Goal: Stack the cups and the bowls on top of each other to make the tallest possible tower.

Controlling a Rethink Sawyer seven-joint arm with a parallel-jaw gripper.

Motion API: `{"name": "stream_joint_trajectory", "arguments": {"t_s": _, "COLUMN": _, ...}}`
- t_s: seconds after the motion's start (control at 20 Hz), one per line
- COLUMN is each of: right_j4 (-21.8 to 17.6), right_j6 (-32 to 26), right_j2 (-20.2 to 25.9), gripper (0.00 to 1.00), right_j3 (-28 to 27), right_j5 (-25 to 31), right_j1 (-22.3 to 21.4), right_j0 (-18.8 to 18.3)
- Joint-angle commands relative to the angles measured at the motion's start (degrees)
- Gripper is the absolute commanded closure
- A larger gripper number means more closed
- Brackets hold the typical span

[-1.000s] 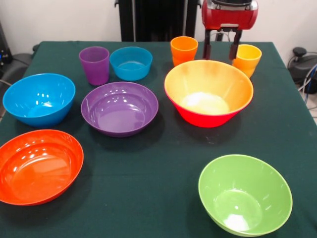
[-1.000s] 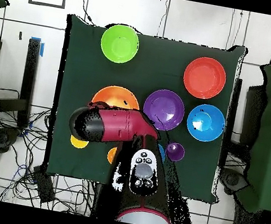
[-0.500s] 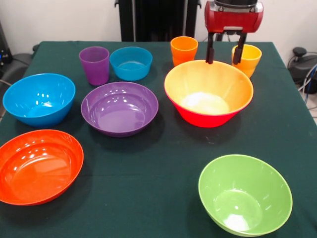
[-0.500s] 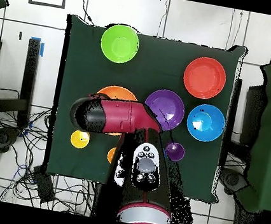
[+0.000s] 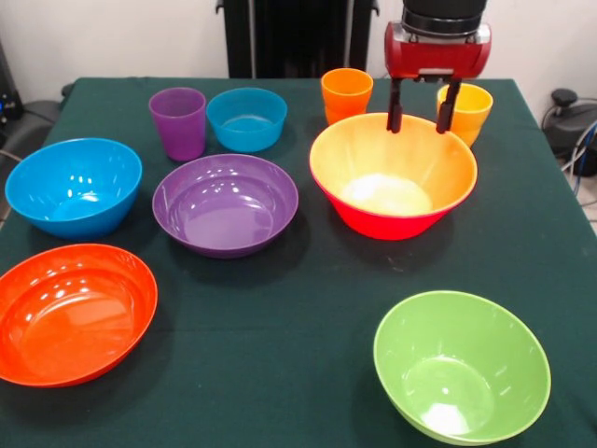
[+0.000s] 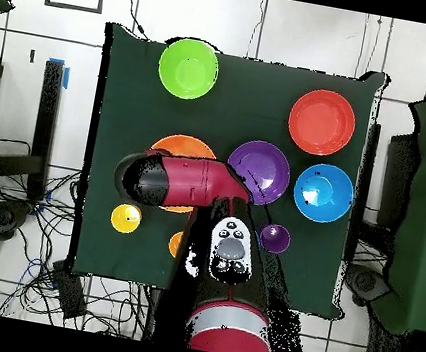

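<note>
Front view, claw: the gripper (image 5: 421, 117) is hanging at about 1 o'clock in the picture, its two dark fingers (image 5: 395, 109) standing apart with nothing between them, the tips sitting over the inside of the large orange bowl (image 5: 393, 175).
Front view, cups: the orange cup (image 5: 346, 94) is standing at 12 o'clock just beside the big bowl's far rim; the yellow cup (image 5: 465, 111) is standing at 1 o'clock, just beyond the claw; the purple cup (image 5: 178, 122) is standing at 11 o'clock, beside the small blue bowl (image 5: 247, 119).
Front view, bowls: the purple bowl (image 5: 225, 203) is lying near the centre, the large blue bowl (image 5: 73, 185) at 9 o'clock, the red-orange bowl (image 5: 73, 312) at 8 o'clock, the green bowl (image 5: 461, 364) at 5 o'clock. All are sitting apart on the green table (image 5: 280, 327); no tower is standing yet.
Overhead view, arm: the red arm (image 6: 185, 184) is reaching across the large orange bowl from 6 o'clock, hiding much of it and the claw itself.
Overhead view, layout: the green bowl is sitting at 11 o'clock, the red-orange bowl at 2 o'clock, the large blue bowl at 3 o'clock, the purple bowl near the centre, the yellow cup at 8 o'clock.
Step in hand: I judge the claw is hanging above the inside of the large orange bowl; nothing is being held.
Next move: it is calling for a shift to the rim and a descent with one finger inside the rim and one outside, then a firm close; the glossy, sloped wall may slip.
</note>
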Motion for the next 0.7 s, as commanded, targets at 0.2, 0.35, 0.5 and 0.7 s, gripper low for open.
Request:
{"name": "stream_joint_trajectory", "arguments": {"t_s": 0.2, "right_j4": 0.8, "right_j6": 8.3, "right_j2": -0.2, "gripper": 0.00, "right_j3": -0.3, "right_j5": -1.7, "right_j1": 2.0, "right_j0": 1.7}}
{"name": "stream_joint_trajectory", "arguments": {"t_s": 0.35, "right_j4": 1.2, "right_j6": 9.1, "right_j2": -0.7, "gripper": 0.00, "right_j3": -0.6, "right_j5": -2.1, "right_j1": 1.7, "right_j0": 2.3}}
{"name": "stream_joint_trajectory", "arguments": {"t_s": 0.5, "right_j4": 1.5, "right_j6": 9.0, "right_j2": -0.6, "gripper": 0.00, "right_j3": -0.6, "right_j5": -2.1, "right_j1": 1.9, "right_j0": 2.2}}
{"name": "stream_joint_trajectory", "arguments": {"t_s": 0.7, "right_j4": 1.9, "right_j6": 8.6, "right_j2": -0.5, "gripper": 0.00, "right_j3": -0.7, "right_j5": -3.0, "right_j1": 2.8, "right_j0": 2.1}}
